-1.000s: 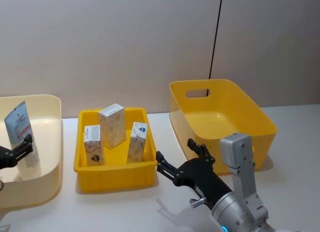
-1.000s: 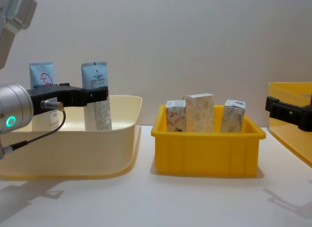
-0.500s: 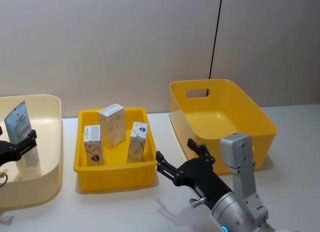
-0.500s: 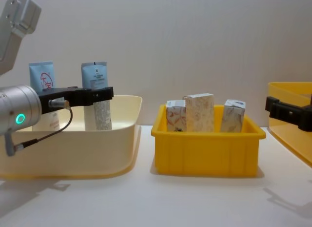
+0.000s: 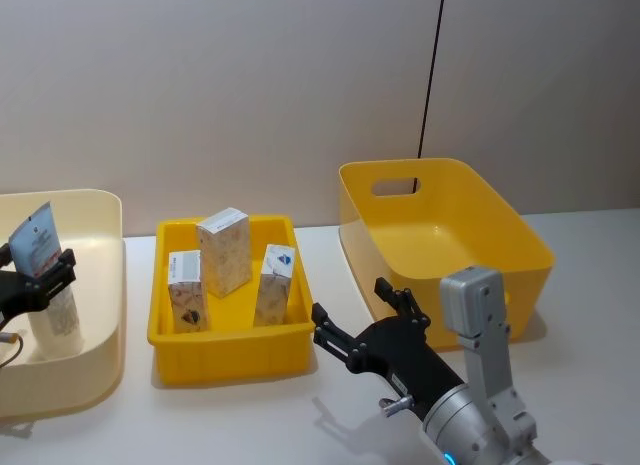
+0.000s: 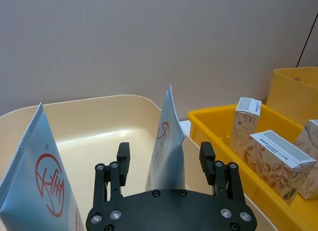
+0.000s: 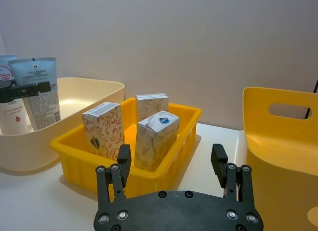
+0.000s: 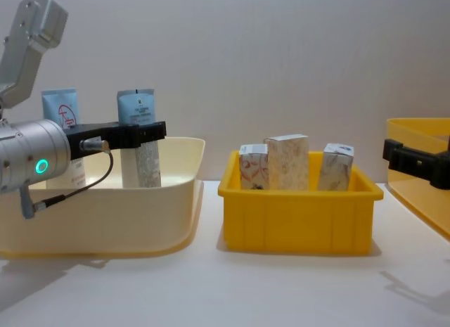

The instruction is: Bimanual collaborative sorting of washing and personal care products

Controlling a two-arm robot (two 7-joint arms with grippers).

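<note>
You have two tubes to count. The pale-blue soft squeeze tube with dark print [image 8: 137, 107] and the pale-blue soft squeeze tube with a red round mark [image 8: 59, 110] both stand in the one cream plastic tub [image 8: 105, 214]. Each has its long axis vertical, flat crimped end up and cap end down.

Your left gripper [image 6: 165, 150] reaches into that tub. Its fingers [image 6: 123, 152] are spread, one on each side of the dark-print tube, with a gap showing on both sides, so nothing is held. The red-mark tube stands just beside the gripper on its outer side, apart from it.

You have three small cream marbled-pattern cartons [image 5: 225, 250] [image 5: 186, 290] [image 5: 275, 283], all upright with their long axes vertical. They stand together in the shallow yellow plastic tray [image 5: 230, 350].

Your right gripper [image 7: 171, 160] hangs above the table with its fingers spread wide and nothing between them. The tray of cartons lies ahead of it towards your left. The deep yellow plastic bin with a handle slot [image 5: 500, 220] lies ahead towards your right.
</note>
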